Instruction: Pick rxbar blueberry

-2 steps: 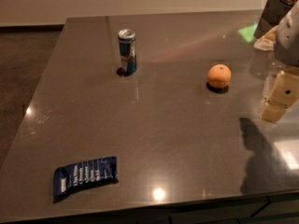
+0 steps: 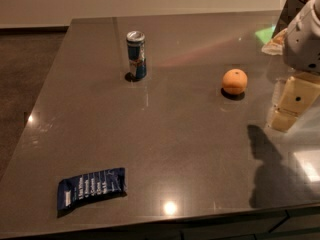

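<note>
The rxbar blueberry point(image 2: 91, 189) is a flat dark navy wrapper with rows of white text. It lies on the dark grey table point(image 2: 175, 134) near the front left corner. My gripper point(image 2: 291, 104) hangs at the right edge of the view, above the table's right side. It is cream-coloured below a white arm housing point(image 2: 305, 34). It is far to the right of the bar and holds nothing that I can see. Its shadow point(image 2: 272, 169) falls on the table below it.
A tall blue-and-silver drink can point(image 2: 136, 54) stands upright at the back left of the table. An orange point(image 2: 234, 81) sits at the middle right, just left of the gripper. Some bags and a green patch point(image 2: 267, 34) lie at the back right corner.
The gripper has edged very slightly to the left. The bar, the can and the orange have not moved.
</note>
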Robot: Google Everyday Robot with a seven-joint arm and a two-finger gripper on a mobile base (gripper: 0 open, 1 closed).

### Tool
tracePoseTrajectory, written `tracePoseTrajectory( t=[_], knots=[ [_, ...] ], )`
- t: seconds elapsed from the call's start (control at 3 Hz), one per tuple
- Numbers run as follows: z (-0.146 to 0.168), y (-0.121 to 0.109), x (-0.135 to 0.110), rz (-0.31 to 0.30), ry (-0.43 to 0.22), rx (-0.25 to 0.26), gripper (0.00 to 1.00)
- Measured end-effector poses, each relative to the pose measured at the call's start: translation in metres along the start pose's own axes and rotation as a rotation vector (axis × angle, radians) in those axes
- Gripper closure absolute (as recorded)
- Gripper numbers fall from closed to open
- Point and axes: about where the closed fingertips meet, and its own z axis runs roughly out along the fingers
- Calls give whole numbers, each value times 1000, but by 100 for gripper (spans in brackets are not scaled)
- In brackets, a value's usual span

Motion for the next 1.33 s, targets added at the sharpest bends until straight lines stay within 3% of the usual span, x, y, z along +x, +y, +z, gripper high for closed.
tracePoseTrajectory(
  t=[0.33,0.67,1.33],
  knots=[
    [17,17,-30,-56,-46,-40,0],
    [46,57,-80,-153,-120,-107,0],
    [73,117,-139,-271,-216,-202,0]
  ],
)
